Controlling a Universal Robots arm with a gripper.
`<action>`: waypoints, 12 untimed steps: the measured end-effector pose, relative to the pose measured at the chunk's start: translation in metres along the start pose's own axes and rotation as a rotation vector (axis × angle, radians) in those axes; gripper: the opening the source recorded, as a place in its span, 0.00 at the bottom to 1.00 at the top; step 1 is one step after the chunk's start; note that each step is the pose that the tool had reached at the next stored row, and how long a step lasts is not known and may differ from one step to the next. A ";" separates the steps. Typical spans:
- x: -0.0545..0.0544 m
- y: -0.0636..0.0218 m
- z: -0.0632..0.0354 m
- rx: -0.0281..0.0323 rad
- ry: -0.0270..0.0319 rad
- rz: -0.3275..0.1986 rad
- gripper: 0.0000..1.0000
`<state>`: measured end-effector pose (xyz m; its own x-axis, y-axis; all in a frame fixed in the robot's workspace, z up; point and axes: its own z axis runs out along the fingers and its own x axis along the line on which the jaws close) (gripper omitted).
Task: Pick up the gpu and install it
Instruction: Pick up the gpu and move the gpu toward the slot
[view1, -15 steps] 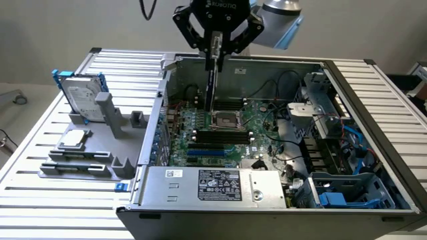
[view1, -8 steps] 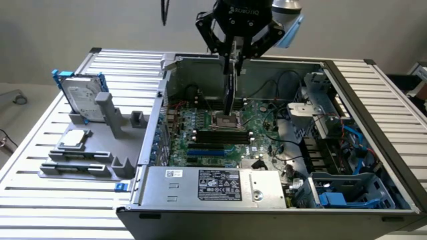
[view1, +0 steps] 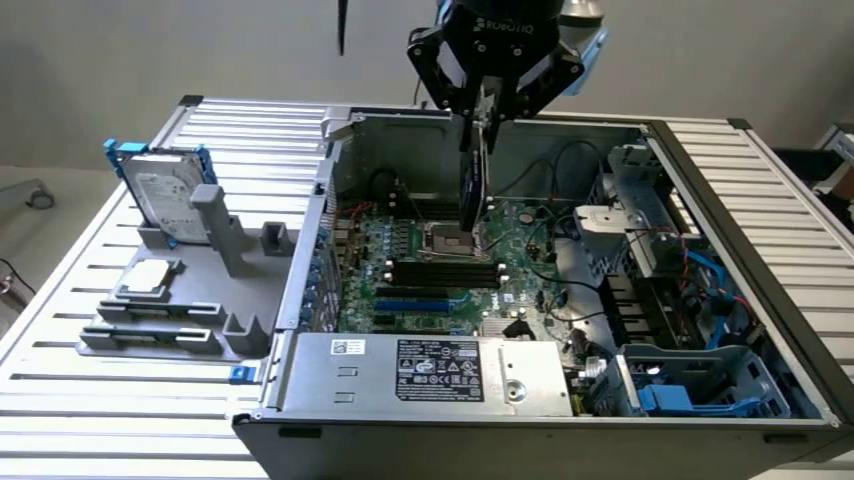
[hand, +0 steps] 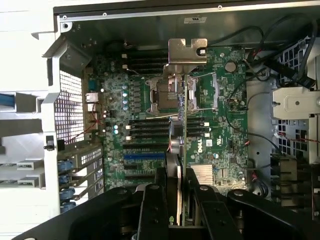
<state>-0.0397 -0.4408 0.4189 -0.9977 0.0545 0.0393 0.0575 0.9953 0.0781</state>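
Gripper (hand: 177, 192) clamping gpu (hand: 181, 135), bracket (hand: 187, 51) over motherboard (hand: 220, 146)

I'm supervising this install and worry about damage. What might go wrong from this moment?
The gripper pinches the gpu at its top edge only, so it might swivel or slip. It appears to hang above the CPU socket, away from the blue slots; lowering here might hit the socket.

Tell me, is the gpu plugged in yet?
Not yet. The gripper holds the gpu on edge, hanging above the motherboard.
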 end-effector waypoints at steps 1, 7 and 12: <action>0.000 0.0000 0.0000 0.0000 0.0001 0.000 0.27; 0.000 0.0000 0.0000 0.0000 0.0004 0.000 0.27; 0.000 0.0000 0.0000 0.0000 0.0006 0.000 0.27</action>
<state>-0.0397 -0.4408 0.4188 -0.9977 0.0545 0.0399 0.0575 0.9953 0.0781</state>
